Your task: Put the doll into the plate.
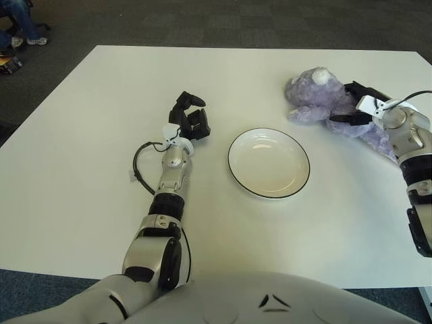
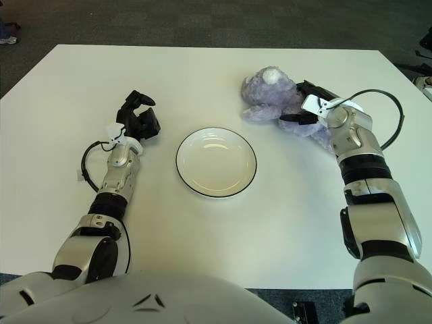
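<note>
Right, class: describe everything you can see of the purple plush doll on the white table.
The purple plush doll is a fuzzy lilac soft toy with a pale round patch on top. It lies on its side on the white table, right of and beyond the round white black-rimmed plate, clear of it. The right hand has its dark fingers around the doll's middle, hiding its lower part.

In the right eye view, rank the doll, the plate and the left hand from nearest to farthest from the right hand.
1. The doll: directly at the right hand, whose fingers are on its body, at the table's far right.
2. The plate: mid-table, nearer the robot and to the left of that hand.
3. The left hand: farthest, left of the plate, fingers curled and holding nothing.
</note>
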